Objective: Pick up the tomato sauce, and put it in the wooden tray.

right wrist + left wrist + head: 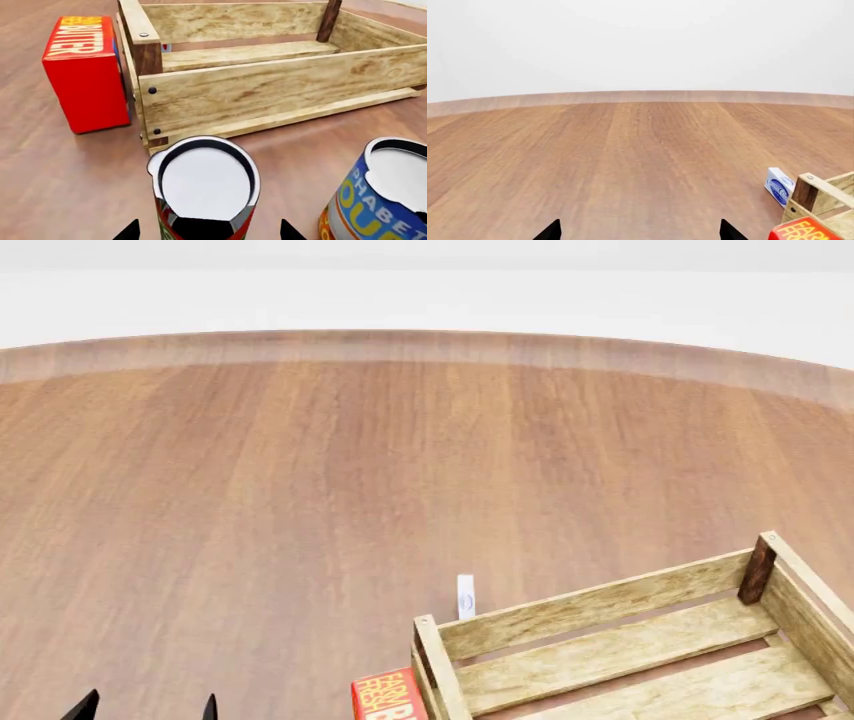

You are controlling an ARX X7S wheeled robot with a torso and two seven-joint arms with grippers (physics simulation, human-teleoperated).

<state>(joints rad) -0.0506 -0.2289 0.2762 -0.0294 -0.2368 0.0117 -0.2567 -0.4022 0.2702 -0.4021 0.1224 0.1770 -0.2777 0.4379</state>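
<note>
The tomato sauce [203,182], a small can with a red and green label and a plain white top, stands upright in the right wrist view. My right gripper [210,232] is open, with one fingertip on each side of the can and a gap to it on both sides. The wooden tray [267,95], a light-wood slatted crate, lies just beyond the can and shows empty; it also shows in the head view [587,608]. My left gripper [147,707] is open and empty over bare floor, far left of the tray, and shows in its wrist view [640,232]. The can is out of the head view.
A blue-and-yellow can [383,200] stands close beside the tomato sauce. A red butter box [83,75] stands against the tray's near corner, also in the head view [387,695]. A small blue-and-white box [465,596] stands behind that corner. The wooden floor [334,490] stretches to a pale wall.
</note>
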